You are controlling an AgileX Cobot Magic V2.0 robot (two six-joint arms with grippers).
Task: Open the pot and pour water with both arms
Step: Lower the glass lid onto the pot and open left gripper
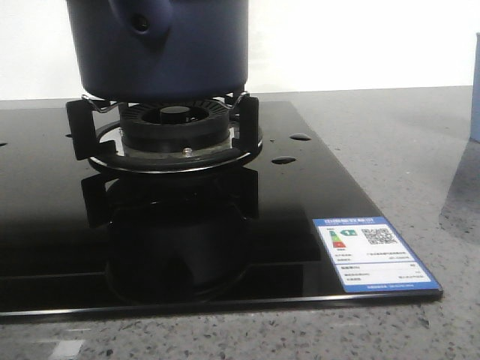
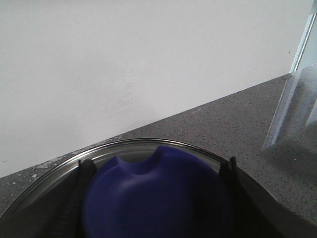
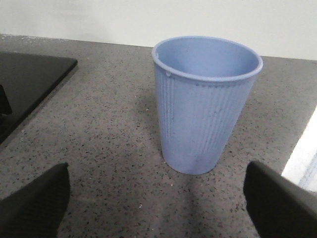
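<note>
Grey speckled stone runs under everything, a table (image 1: 390, 142) backed by a plain white wall, with a black glass hob (image 1: 300, 225) set into it. On the burner (image 1: 176, 124) stands the pot (image 1: 157, 45), navy and straight-sided, its pointed handle mount with the dark hole facing the front camera; the top of it is cut off in that view.

My left end effector (image 2: 156, 198) is down at the pot's top. Between its two dark fingers (image 2: 74, 203) sits a rounded blue shape, which I take to be the lid's knob (image 2: 158, 193), ringed by a shiny metal rim (image 2: 148, 142). The fingers flank it closely, but the picture is blurred and I cannot tell whether they actually grip it or merely straddle it.

My right end effector (image 3: 158, 198) is spread wide, holding nothing, with a pale blue ribbed cup (image 3: 205, 104) standing upright on the table ahead of it, apart from both fingers. The cup looks empty.

As I judge it, the task is barely started: the lid appears to be in place, so lifting it comes first, and all the pouring remains.
</note>
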